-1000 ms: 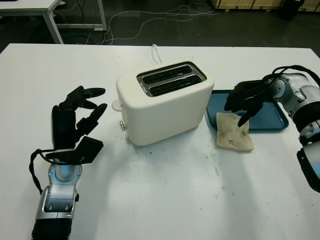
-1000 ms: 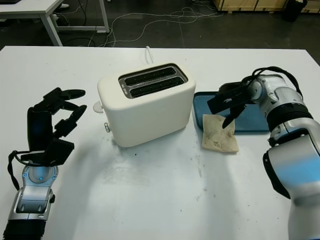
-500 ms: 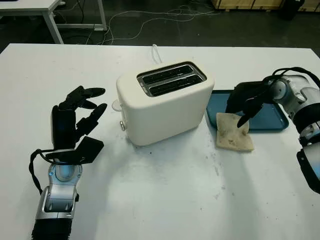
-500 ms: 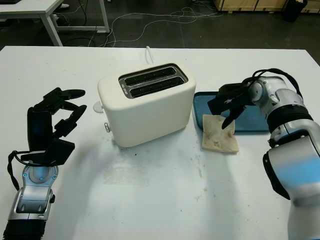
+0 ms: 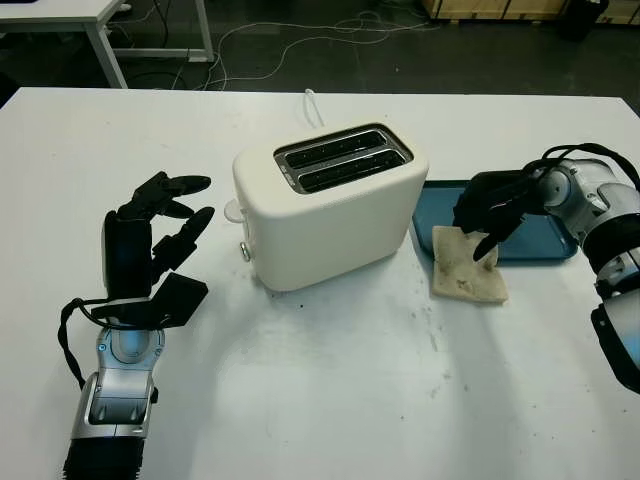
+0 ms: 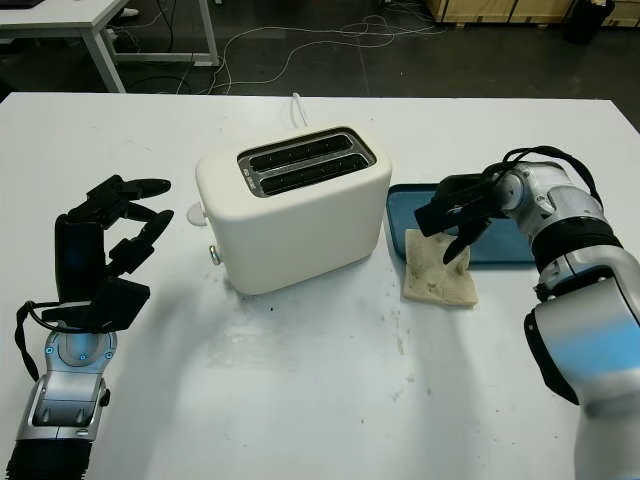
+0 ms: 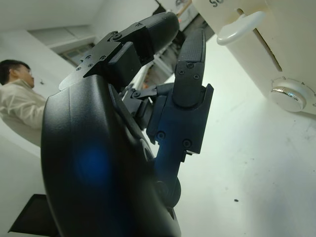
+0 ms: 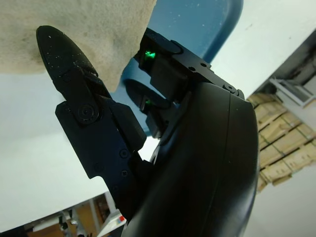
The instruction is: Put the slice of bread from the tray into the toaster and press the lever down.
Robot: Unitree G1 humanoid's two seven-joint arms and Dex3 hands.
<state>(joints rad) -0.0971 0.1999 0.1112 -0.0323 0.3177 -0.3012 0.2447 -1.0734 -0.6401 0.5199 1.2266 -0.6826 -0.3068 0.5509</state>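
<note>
A pale slice of bread (image 5: 466, 263) lies flat, half on the front left corner of the blue tray (image 5: 540, 238) and half on the table. My right hand (image 5: 487, 214) hovers low over the slice's far edge, open, with one finger (image 8: 64, 54) stretched across the bread (image 8: 98, 24); I cannot tell if it touches. The cream two-slot toaster (image 5: 330, 205) stands in the middle, both slots empty, its white lever (image 5: 232, 210) up on the left end. My left hand (image 5: 160, 225) stands upright left of the toaster, open, a short gap from the lever (image 7: 242, 27).
A round metal dial (image 7: 291, 96) sits below the lever on the toaster's end. The toaster's white cord (image 5: 312, 103) runs off the back of the white table. A person (image 7: 15, 103) stands in the background of the left wrist view.
My right hand has sunk a little and drawn closer over the bread's far edge. The bread, the toaster and my left hand have not moved.
</note>
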